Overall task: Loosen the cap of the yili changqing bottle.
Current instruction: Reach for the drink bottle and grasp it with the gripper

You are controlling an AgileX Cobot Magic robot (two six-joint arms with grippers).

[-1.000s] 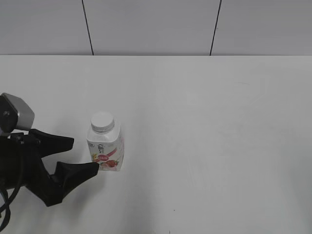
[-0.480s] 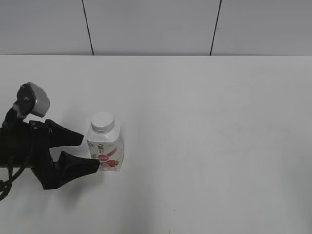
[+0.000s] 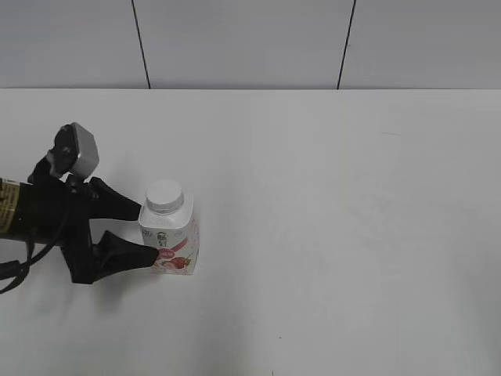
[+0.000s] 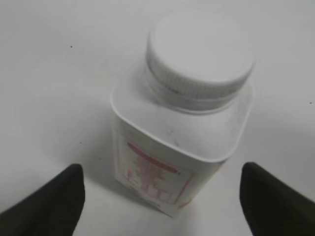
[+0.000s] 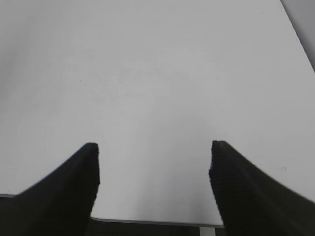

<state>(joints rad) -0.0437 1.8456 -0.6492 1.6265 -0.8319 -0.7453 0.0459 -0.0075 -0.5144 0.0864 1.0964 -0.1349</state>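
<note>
The yili changqing bottle (image 3: 172,243) stands upright on the white table, left of centre; it is squat and white with a pink-red label. Its white ribbed cap (image 3: 164,196) is on the neck. In the left wrist view the bottle (image 4: 172,147) and cap (image 4: 199,54) fill the middle. My left gripper (image 3: 143,233) is open, its two black fingers either side of the bottle's left side, one fingertip (image 3: 153,254) at the label; in the left wrist view (image 4: 162,184) both fingers stand apart from the bottle. My right gripper (image 5: 153,152) is open over bare table, out of the exterior view.
The white table (image 3: 329,204) runs back to a grey panelled wall (image 3: 250,43). In the right wrist view the table's near edge (image 5: 157,222) lies just below the fingers.
My left arm has moved down and to the right toward the bottle; its open fingers now flank the bottle's left side. The bottle has not moved.
</note>
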